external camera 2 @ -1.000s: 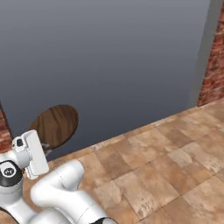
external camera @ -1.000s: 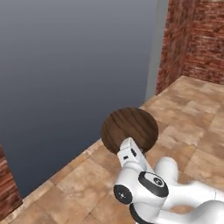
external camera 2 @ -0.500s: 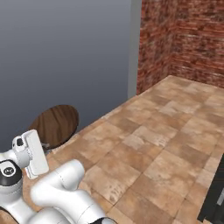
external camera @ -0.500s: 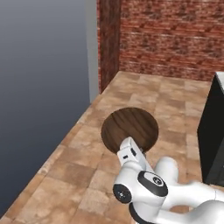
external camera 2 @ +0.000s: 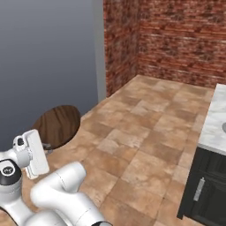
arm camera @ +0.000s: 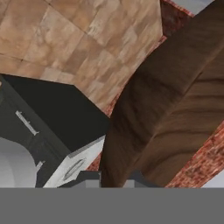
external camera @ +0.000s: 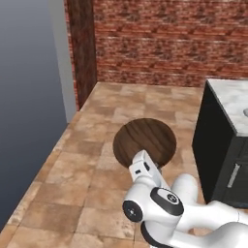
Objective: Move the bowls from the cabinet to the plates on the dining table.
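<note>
In the left base view, the wooden bowl [external camera: 144,143] sits at the centre of the frame, above the tiled floor [external camera: 87,193] and just over the white arm. The end effector [arm camera: 113,177] is closed on the rim of this bowl; in the hand view the dark fingers [arm camera: 89,178] rise at the bottom edge, one on each side of the brown wall. In the right base view, the same bowl [external camera 2: 58,126] is at the middle left, in front of the grey wall [external camera 2: 48,57]. The kitchen counter (white marble top, dark base) stands at the right edge of the left base view, well apart from the bowl. A red brick wall [external camera: 164,41] fills the upper part of that frame.
</note>
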{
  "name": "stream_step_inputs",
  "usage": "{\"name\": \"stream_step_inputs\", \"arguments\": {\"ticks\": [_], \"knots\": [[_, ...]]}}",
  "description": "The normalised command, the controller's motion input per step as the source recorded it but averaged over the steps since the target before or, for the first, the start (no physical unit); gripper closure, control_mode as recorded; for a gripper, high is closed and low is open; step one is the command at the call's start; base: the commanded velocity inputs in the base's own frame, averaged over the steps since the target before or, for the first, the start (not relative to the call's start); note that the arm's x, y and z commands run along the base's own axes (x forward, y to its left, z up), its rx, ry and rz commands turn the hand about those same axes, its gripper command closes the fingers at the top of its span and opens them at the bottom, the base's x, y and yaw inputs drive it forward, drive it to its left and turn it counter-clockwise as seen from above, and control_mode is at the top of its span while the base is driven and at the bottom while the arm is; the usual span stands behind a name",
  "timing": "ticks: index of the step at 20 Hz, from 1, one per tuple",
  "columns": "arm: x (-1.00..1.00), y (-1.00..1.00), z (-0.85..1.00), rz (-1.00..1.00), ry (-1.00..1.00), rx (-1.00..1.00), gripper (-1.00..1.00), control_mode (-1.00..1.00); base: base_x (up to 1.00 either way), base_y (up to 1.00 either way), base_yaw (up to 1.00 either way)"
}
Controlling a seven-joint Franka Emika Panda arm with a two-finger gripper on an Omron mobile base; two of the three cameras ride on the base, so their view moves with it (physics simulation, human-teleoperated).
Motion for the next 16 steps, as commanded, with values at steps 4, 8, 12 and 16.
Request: {"name": "stream_step_inputs", "arguments": {"ticks": [4, 8, 12, 16], "knots": [[0.0, 0.0, 0.0, 0.0, 0.0, 0.0, 1.0, 1.0, 0.81, 0.0, -0.21], [0.0, 0.0, 0.0, 0.0, 0.0, 0.0, 1.0, 1.0, 0.27, 0.0, -0.23], [0.0, 0.0, 0.0, 0.0, 0.0, 0.0, 1.0, 1.0, -0.22, -0.09, -0.19], [0.0, 0.0, 0.0, 0.0, 0.0, 0.0, 1.0, 1.0, -0.34, -0.29, -0.15]]}}
